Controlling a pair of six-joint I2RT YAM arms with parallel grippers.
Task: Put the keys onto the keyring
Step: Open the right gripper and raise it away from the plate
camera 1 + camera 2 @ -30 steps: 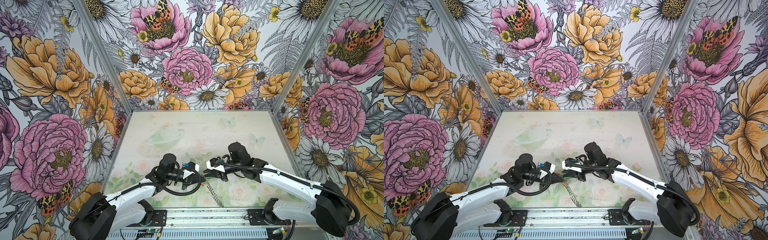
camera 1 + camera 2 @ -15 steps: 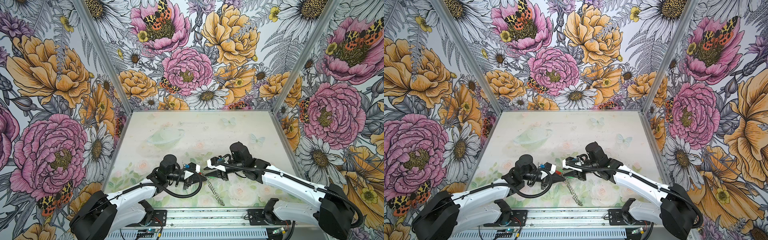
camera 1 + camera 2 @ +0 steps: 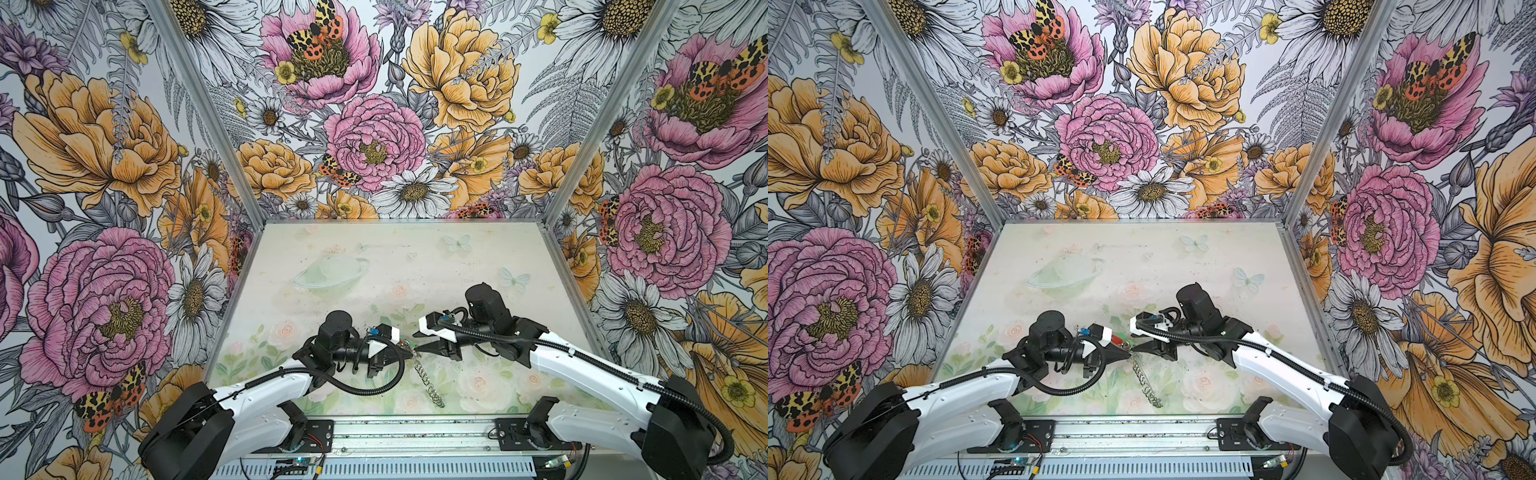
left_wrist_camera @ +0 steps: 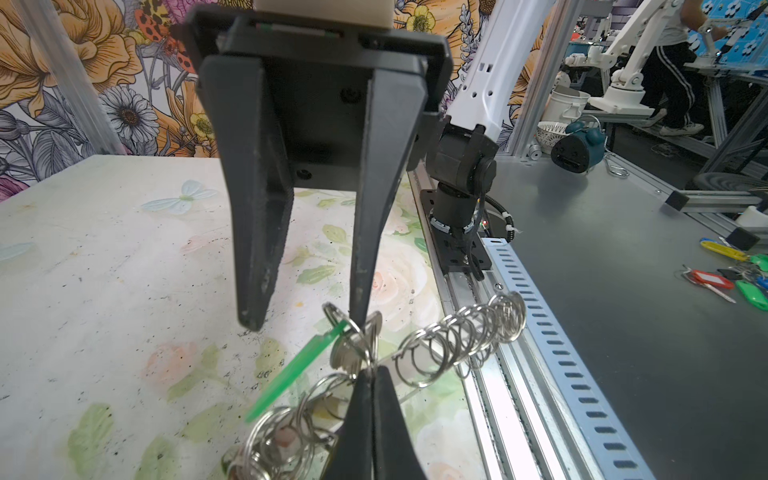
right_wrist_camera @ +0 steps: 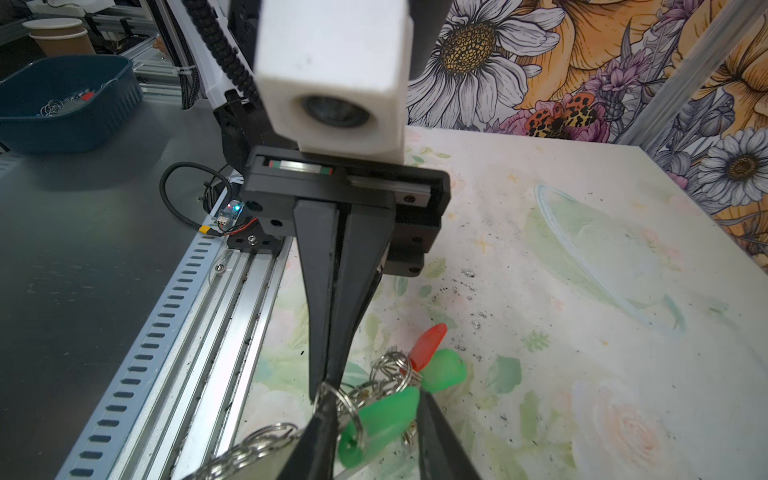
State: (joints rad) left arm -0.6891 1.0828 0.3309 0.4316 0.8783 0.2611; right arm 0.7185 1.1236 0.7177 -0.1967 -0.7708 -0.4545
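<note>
Floral walls (image 3: 104,145), pale speckled tabletop (image 3: 374,257) under keyring (image 3: 428,380)

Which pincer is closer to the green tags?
Right. The right pincer is open around one green tag; the left pincer is shut on the keyring beside them.

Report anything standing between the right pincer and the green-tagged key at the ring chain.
Nothing visible does. The silver key with the green plastic tag lies inside the open right pincer, beside the grey metal keyring fringed with small silver rings, which the shut left pincer grips.
</note>
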